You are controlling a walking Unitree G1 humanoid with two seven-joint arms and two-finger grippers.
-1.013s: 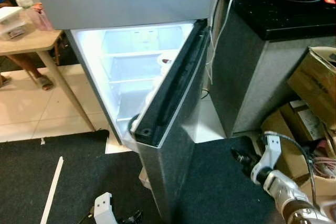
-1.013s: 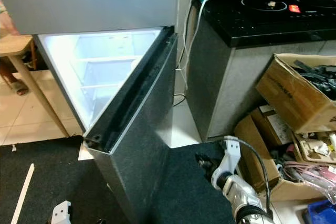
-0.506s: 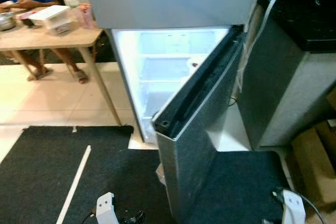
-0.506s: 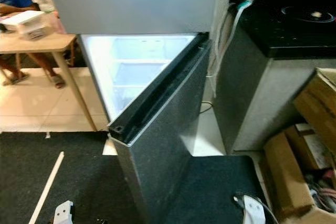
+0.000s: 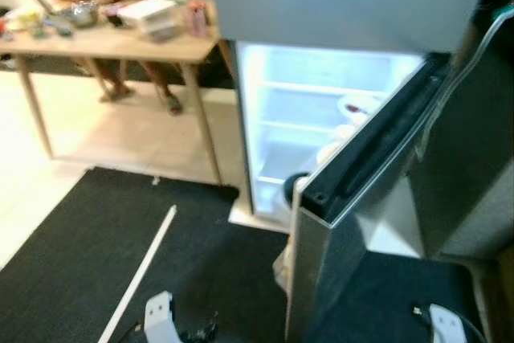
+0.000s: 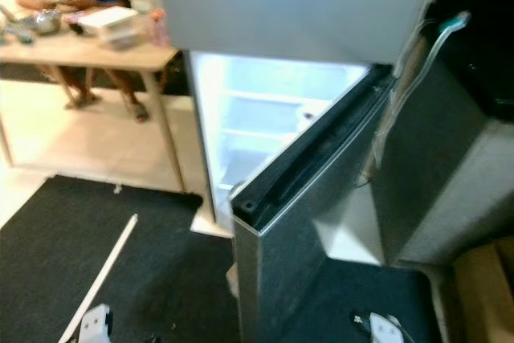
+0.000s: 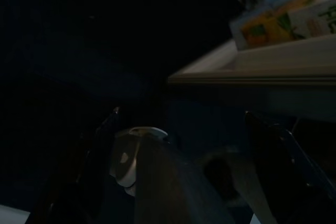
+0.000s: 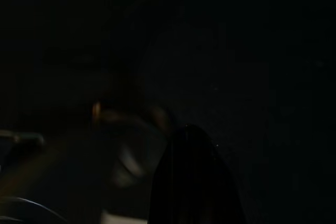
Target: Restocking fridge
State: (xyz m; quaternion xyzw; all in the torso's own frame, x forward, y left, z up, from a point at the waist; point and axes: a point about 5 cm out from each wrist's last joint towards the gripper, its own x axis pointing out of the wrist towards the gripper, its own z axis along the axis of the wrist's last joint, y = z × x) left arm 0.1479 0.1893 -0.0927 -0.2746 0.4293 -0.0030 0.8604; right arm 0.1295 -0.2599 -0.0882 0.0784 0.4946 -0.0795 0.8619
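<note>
Fridge [image 5: 337,6] lower door [image 5: 361,198] ajar, interior lit, both pincers hanging low, grip state unclear

The fridge [image 5: 353,6] is standing upright on the floor, grey and tall, with its upper door closed. Its lower door [image 5: 361,198] is standing open, swinging out toward the camera, and the dark rubber seal [image 5: 377,146] is running along its top edge. The lower compartment [image 5: 305,118] is glowing with bright white light. Inside, pale shelves [image 5: 309,90] are crossing the compartment one above the other. Some white rounded containers [image 5: 357,106] are sitting at the right side of the compartment, close to the open door; what they are holding is too blurred to tell.
</note>
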